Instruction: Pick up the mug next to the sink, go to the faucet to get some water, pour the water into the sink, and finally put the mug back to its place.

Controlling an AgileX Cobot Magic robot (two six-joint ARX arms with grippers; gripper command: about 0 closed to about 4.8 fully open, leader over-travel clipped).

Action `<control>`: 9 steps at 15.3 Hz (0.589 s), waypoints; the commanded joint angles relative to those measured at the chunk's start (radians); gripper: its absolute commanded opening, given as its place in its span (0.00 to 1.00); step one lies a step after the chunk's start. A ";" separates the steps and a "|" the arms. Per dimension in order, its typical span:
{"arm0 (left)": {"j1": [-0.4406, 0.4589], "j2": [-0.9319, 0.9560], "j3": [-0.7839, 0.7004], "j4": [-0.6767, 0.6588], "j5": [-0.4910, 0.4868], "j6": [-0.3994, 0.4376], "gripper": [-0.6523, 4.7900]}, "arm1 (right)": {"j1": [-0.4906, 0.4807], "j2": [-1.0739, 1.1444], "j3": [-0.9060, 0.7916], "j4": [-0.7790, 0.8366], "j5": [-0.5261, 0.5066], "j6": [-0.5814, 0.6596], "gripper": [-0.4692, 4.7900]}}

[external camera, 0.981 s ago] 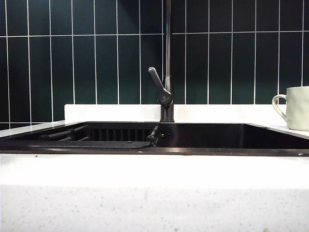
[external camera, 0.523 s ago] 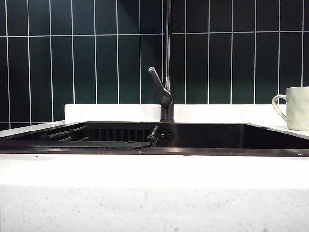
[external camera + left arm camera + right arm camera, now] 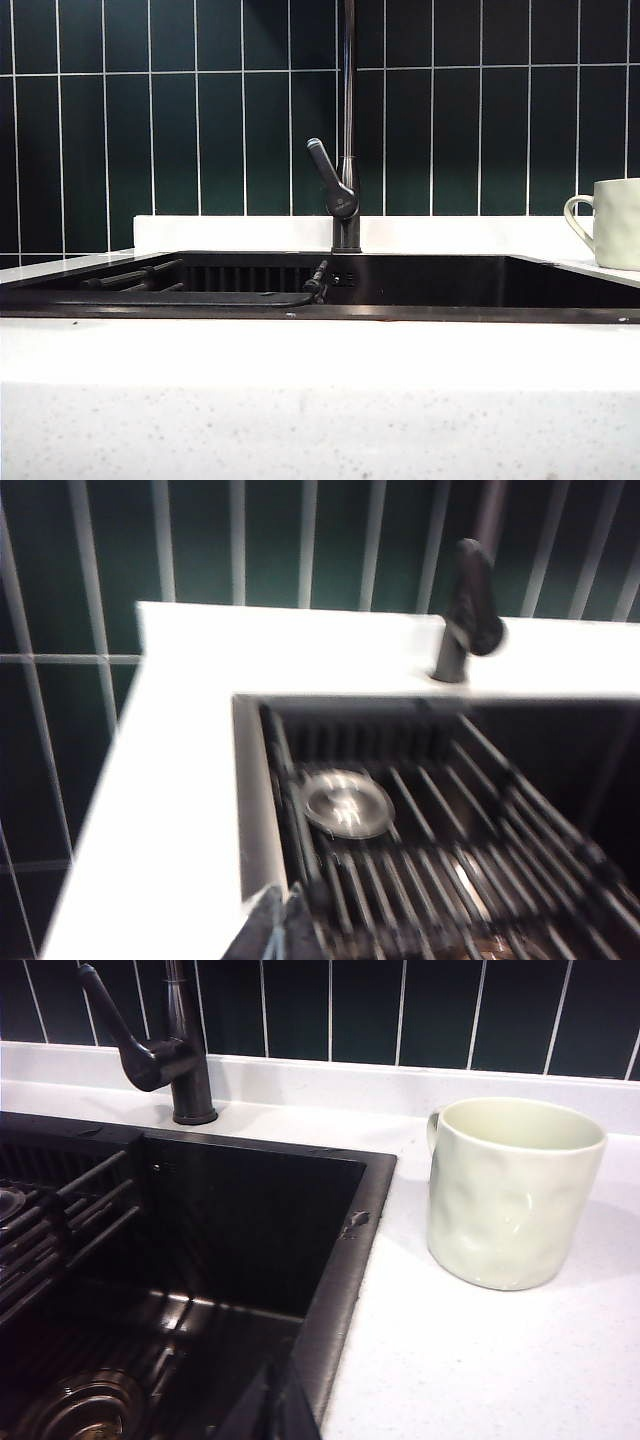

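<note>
The mug (image 3: 513,1192) stands upright on the white surface (image 3: 480,1360) just beside the sink (image 3: 340,1290), handle turned toward the faucet (image 3: 185,1045). It looks ceramic — stiff, breakable, probably glazed and slick — so the dimpled wall or rim seems safer than the thin handle. Left fingers (image 3: 278,925) and right fingers (image 3: 275,1405) are closed, empty, apart from it.

No visible change across the exterior view, mug (image 3: 615,223) included.
</note>
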 commanded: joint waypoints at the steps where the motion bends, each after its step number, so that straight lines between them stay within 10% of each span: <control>1: -0.001 0.000 -0.002 0.013 -0.005 0.001 0.11 | -0.002 -0.001 -0.004 0.017 0.057 -0.006 0.08; 9: -0.001 0.000 -0.002 0.003 -0.025 0.000 0.11 | 0.010 -0.001 -0.004 -0.086 0.087 -0.005 0.08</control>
